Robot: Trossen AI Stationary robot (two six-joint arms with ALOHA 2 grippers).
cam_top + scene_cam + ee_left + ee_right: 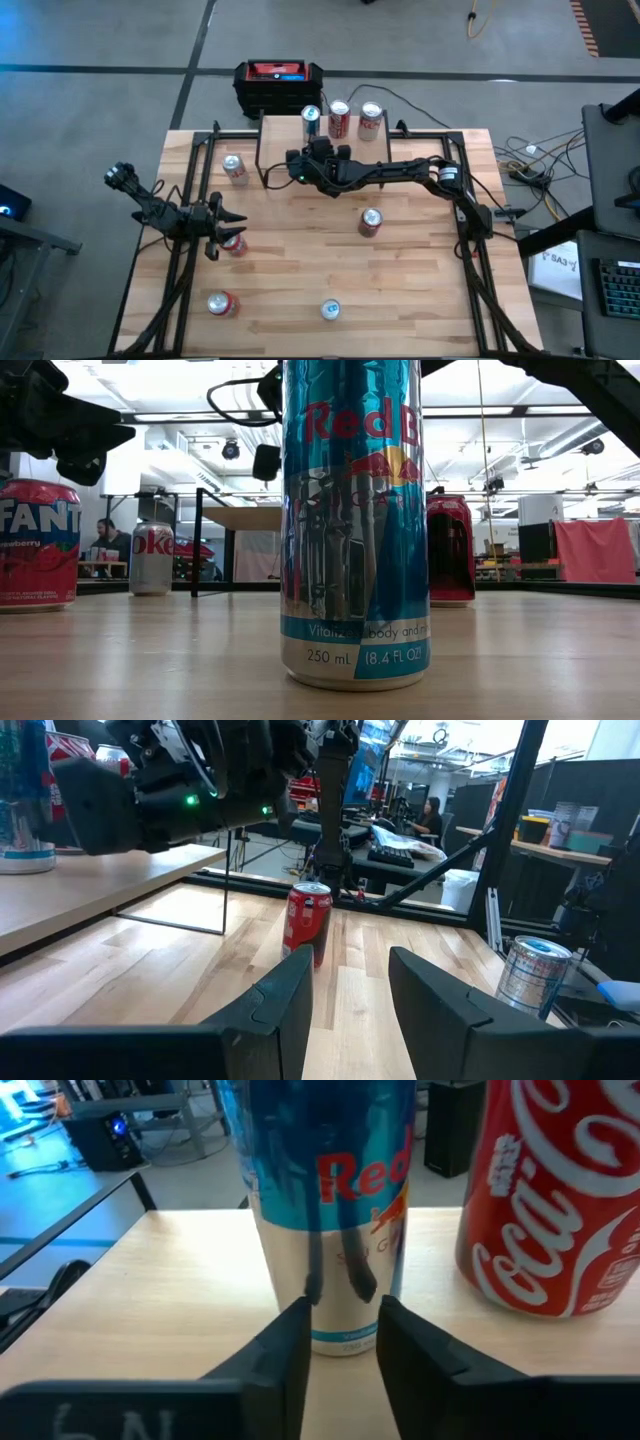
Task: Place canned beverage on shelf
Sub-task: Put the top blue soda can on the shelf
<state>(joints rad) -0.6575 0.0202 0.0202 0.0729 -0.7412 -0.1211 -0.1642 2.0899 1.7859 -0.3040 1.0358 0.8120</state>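
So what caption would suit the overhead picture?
Right gripper, part open, at three cans on the shelf; left gripper waits near a table can.

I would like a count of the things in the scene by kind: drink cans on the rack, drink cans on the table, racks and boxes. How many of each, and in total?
Aluminium drink cans on the light wooden rack: 3
Aluminium drink cans on the wooden table: 5
Light wooden rack: 1
Black-and-red box: 1
Total: 10

Blue-silver slim can (311, 120) upright on shelf (275, 150), left of a red can and a silver can. Shelf: light wood top board, black legs, at table's far edge.
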